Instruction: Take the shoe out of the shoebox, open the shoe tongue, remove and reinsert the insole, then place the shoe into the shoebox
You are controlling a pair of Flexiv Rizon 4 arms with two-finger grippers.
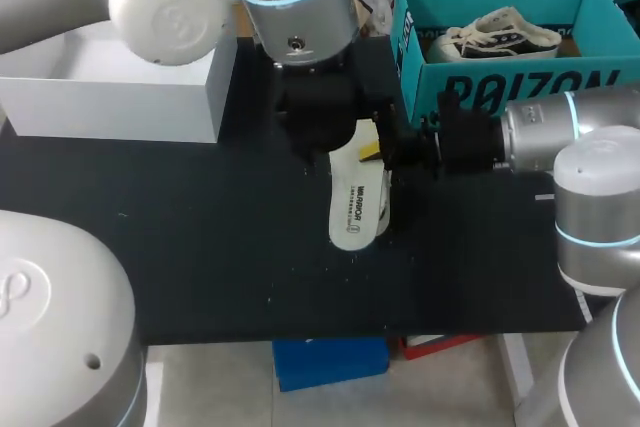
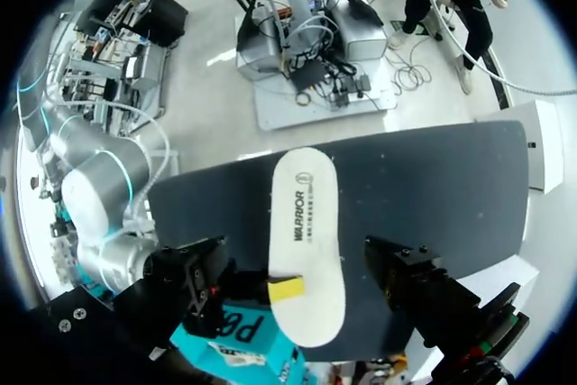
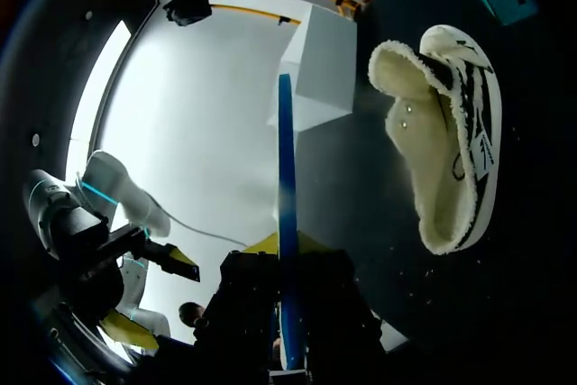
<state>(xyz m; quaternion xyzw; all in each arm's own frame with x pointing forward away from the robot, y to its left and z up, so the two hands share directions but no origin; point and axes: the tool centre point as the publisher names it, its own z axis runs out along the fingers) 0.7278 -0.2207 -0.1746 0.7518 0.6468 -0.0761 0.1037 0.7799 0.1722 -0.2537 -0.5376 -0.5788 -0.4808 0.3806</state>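
Note:
A white insole (image 1: 360, 202) hangs over the black table's middle. My right gripper (image 1: 378, 152) is shut on its far end, a yellow tip pressed on top. In the right wrist view the insole (image 3: 285, 223) runs edge-on, blue underneath, out from that gripper (image 3: 287, 313). The left gripper (image 1: 320, 132) hovers above the same end, wide open. In its wrist view the insole (image 2: 306, 223) lies between the spread fingers (image 2: 410, 281), untouched. A fleece-lined white shoe (image 3: 446, 142) with black stripes lies on the table beyond the right gripper. The left arm hides it from the head view.
The teal shoebox (image 1: 500, 82) stands at the back right with a similar white shoe (image 1: 495, 35) inside. A white box (image 1: 120, 82) sits at the back left. Bare black table (image 1: 200, 247) stretches across the front and left.

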